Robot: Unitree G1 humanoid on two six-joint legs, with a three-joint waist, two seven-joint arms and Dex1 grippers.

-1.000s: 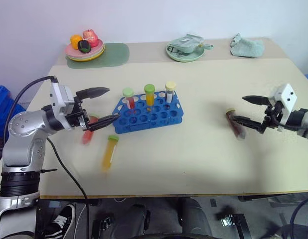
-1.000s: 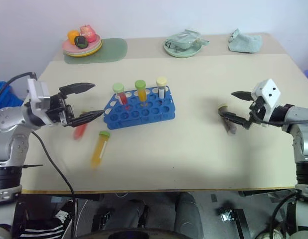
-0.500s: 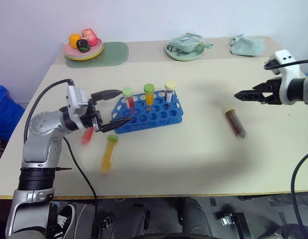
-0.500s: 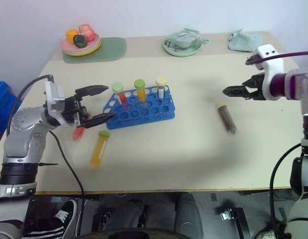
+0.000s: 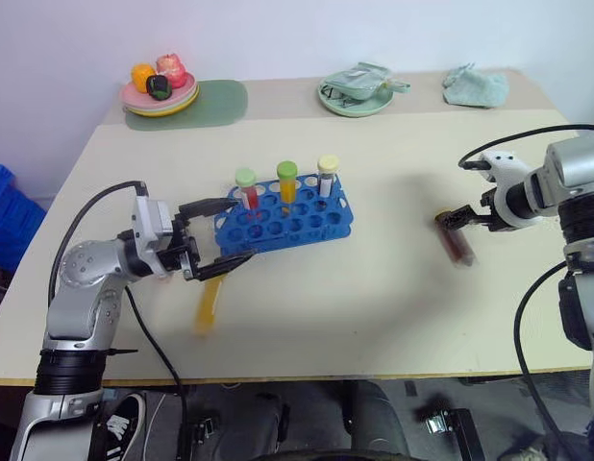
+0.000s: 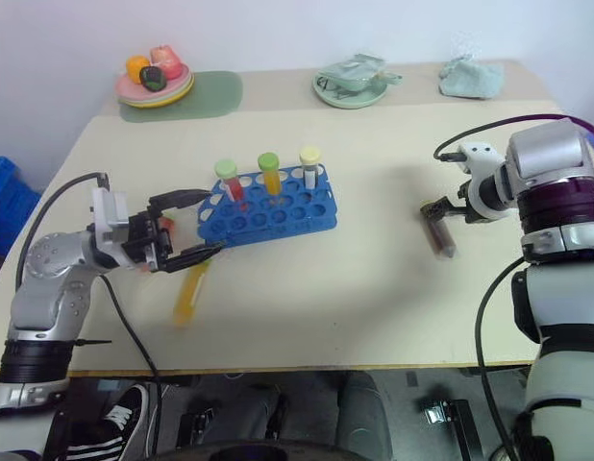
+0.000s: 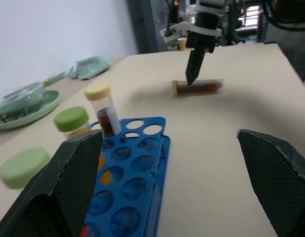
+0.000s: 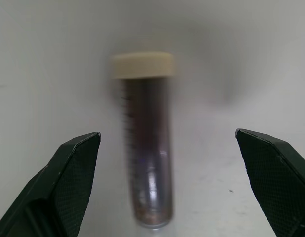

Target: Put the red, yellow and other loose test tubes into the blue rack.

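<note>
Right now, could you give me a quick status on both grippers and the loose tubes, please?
Left gripper open beside rack. Right gripper open over dark tube, not gripping. Yellow tube loose on table. Nothing in the way.

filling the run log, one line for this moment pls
left end effector: open, by blue rack | right end effector: open, over dark tube | yellow tube: loose on table
</note>
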